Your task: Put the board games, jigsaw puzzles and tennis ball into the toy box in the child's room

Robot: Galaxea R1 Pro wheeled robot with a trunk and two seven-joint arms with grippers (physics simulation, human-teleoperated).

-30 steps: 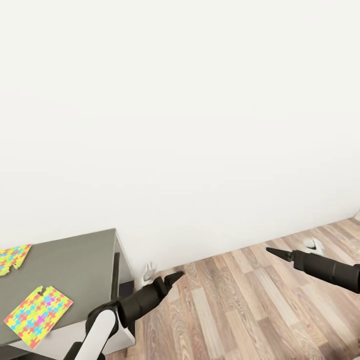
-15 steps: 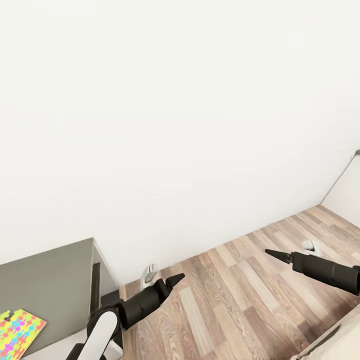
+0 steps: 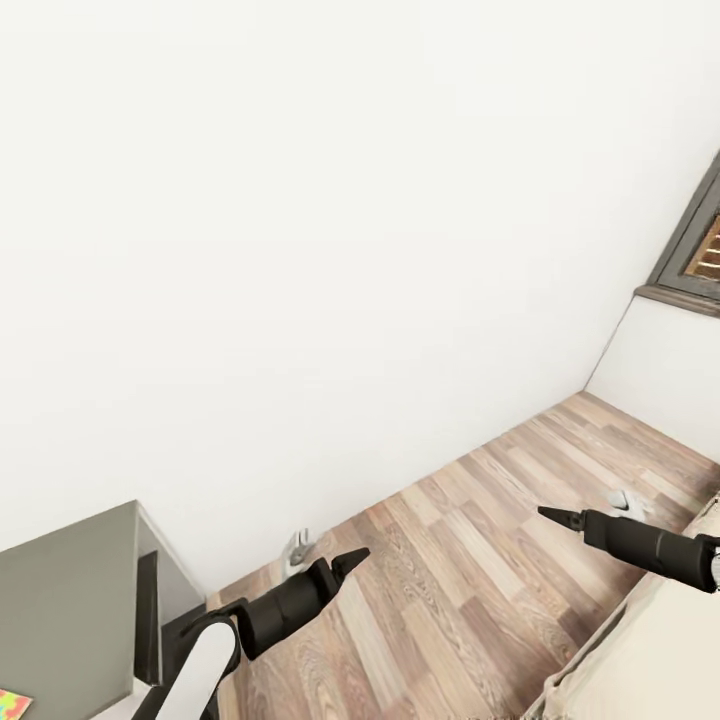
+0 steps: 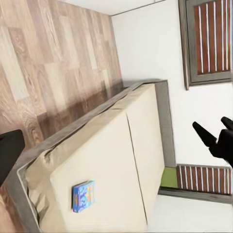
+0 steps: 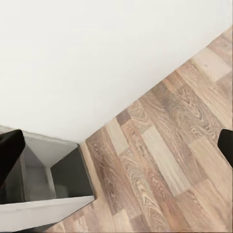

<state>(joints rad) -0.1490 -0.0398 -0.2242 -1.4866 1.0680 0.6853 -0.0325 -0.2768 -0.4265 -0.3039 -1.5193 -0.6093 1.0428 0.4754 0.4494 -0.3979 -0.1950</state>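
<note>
So I'm facing the white wall point(image 3: 300, 250) with both arms held out over the wood floor point(image 3: 470, 560). My left pincer point(image 3: 350, 556) and right pincer point(image 3: 552, 516) both look open and empty. The dark bench point(image 3: 60, 600) sits left of the wall's base, a scrap of jigsaw puzzle point(image 3: 12, 703) on it. The blue board game point(image 4: 83, 195) lies on the bed point(image 4: 116, 160).

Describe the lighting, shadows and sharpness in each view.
Head view: flat, even light, white wall washed out and featureless; wood floor grain crisp; the left tool casts no clear shadow. Left wrist view: soft shading along the bed frame, blue board game print slightly soft. Right wrist view: dark shade inside the table recess; no glare.
</note>
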